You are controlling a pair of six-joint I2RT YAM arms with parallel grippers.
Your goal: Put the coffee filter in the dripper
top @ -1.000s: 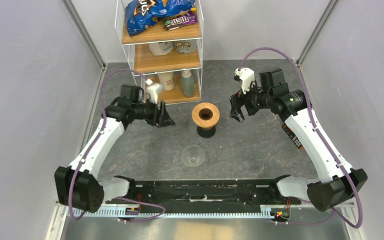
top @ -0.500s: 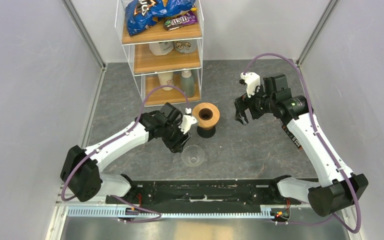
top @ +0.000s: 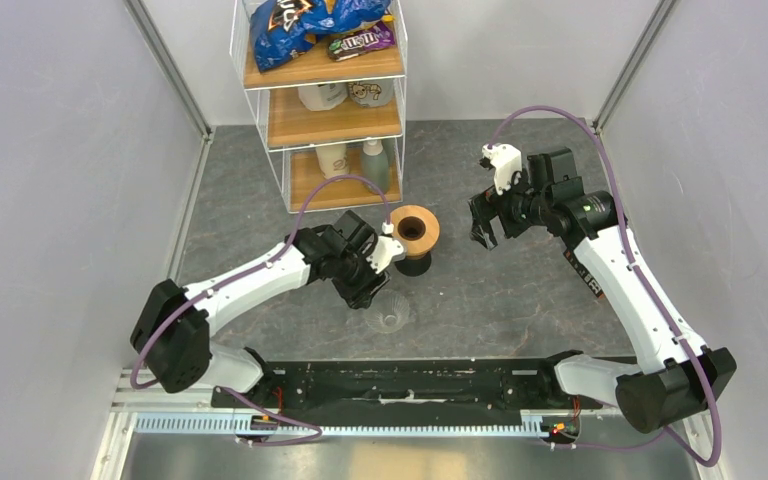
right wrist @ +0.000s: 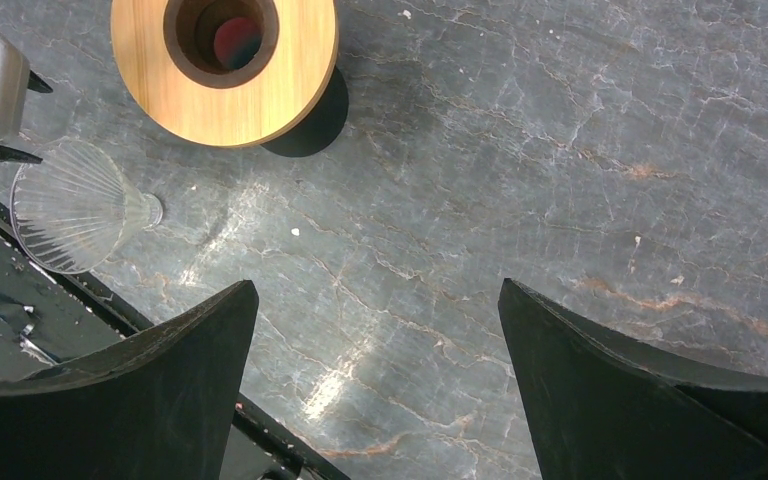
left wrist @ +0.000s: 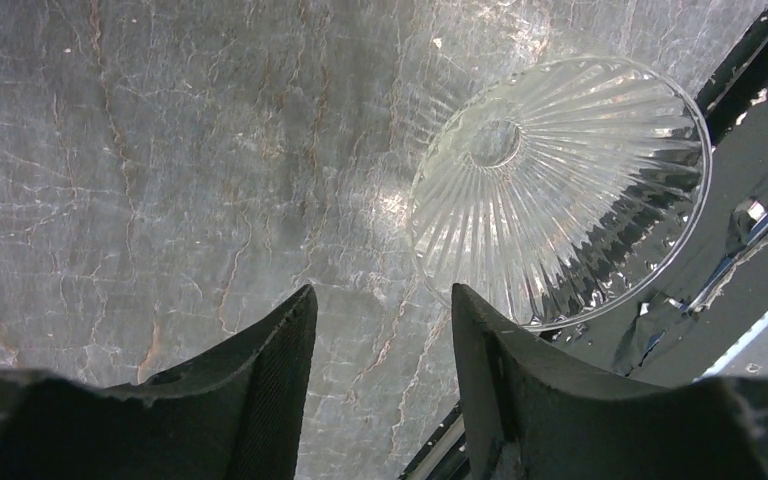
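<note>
The right gripper's (right wrist: pixel 375 290) jaws stood spread wide and empty above the grey veined desk (right wrist: pixel 580 200), right of the dripper's wooden ring (right wrist: pixel 300 60). The left gripper's (left wrist: pixel 380 300) jaws, half spread, held nothing, just left of the glass cone (left wrist: pixel 560 190), which stood upright nearer. Whether the ring's brown lining (right wrist: pixel 185 40) was the coffee filter could not be told.

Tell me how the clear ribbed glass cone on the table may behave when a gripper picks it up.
The glass cone looks thin and clear, so it is probably rigid but fragile. Its glossy sloped wall may slip from the left gripper. Being round, it may roll if pushed over.
</note>
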